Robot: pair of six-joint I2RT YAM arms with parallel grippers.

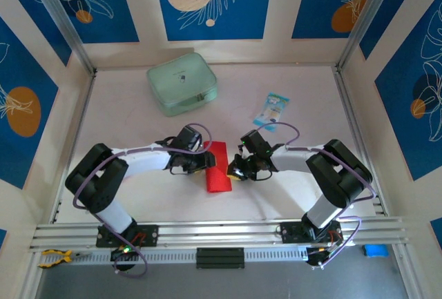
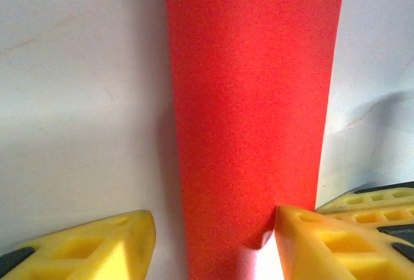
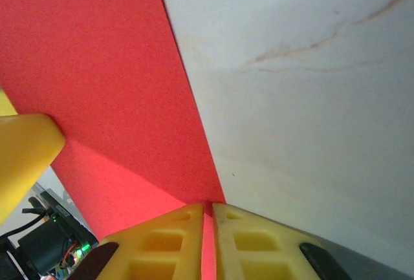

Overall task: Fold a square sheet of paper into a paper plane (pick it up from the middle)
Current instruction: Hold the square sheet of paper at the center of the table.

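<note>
pale bench (image 1: 124, 112), boxed by cream walls (image 1: 282, 9) with blue panels (image 1: 214, 2) of white leaves and orange discs; metal posts (image 1: 63, 26) in far corners, rails (image 1: 221, 230) along near edge.

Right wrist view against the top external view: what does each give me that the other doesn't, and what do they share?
Right wrist: the right gripper shut on the edge of the red paper, a sliver of red between its fingers. Top external: the green pouch and small packet at the back of the table. Shared: the red paper lying flat, that gripper at its edge.
</note>
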